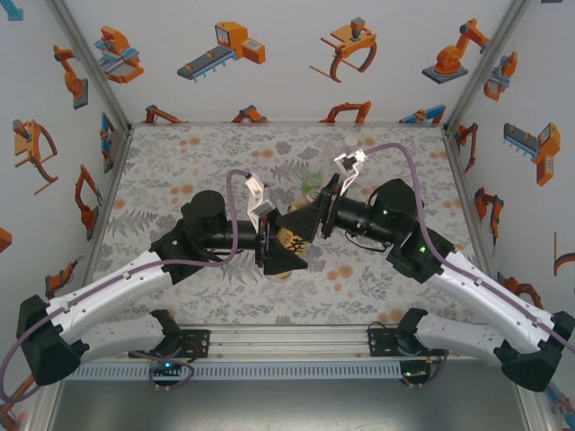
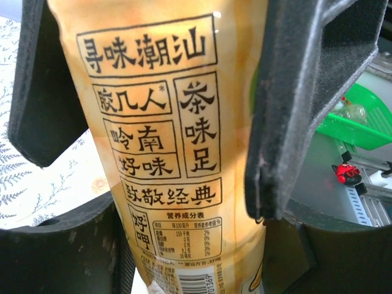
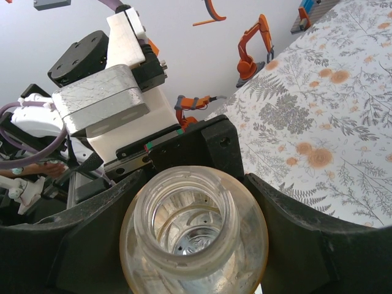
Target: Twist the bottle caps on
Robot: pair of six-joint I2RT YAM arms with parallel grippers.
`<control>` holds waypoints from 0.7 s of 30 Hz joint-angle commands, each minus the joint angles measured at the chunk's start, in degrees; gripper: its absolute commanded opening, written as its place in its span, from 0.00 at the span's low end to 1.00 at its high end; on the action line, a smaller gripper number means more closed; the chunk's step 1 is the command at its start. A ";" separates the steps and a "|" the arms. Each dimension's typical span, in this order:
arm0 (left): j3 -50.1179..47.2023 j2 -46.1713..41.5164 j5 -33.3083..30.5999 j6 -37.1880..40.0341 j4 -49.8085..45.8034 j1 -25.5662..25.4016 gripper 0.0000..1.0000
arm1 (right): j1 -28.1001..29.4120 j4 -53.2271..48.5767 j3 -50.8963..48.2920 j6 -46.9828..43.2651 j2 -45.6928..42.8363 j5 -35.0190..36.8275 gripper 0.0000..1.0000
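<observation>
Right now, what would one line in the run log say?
left gripper: closing on amber bottle, at label | right gripper: shut on same bottle, upper part | bottle mouth: open, uncapped

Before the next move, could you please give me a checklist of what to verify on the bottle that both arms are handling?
1. Grip of the left gripper on the amber bottle: not yet, its pads are still closing on both sides of the label.
2. Grip of the right gripper at the bottle's shoulder: ok, its fingers flank it closely.
3. The neck open and unobstructed: ok, no cap on it.
4. A cap ready to pick: cannot tell.
5. Bottle clear of the table: ok, it is held well above it.
</observation>
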 commanded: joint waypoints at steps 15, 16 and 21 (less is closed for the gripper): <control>0.68 -3.15 -1.35 1.33 -2.59 -0.08 0.49 | 0.43 -11.03 4.65 -7.56 -4.20 10.28 0.70; 0.50 -3.51 -1.84 1.57 -3.07 -0.08 0.49 | 0.43 -12.14 5.17 -8.44 -4.44 11.42 0.71; -0.23 -5.69 -5.08 3.05 -6.70 -0.08 0.48 | 0.43 -18.01 8.59 -13.25 -5.06 17.59 0.76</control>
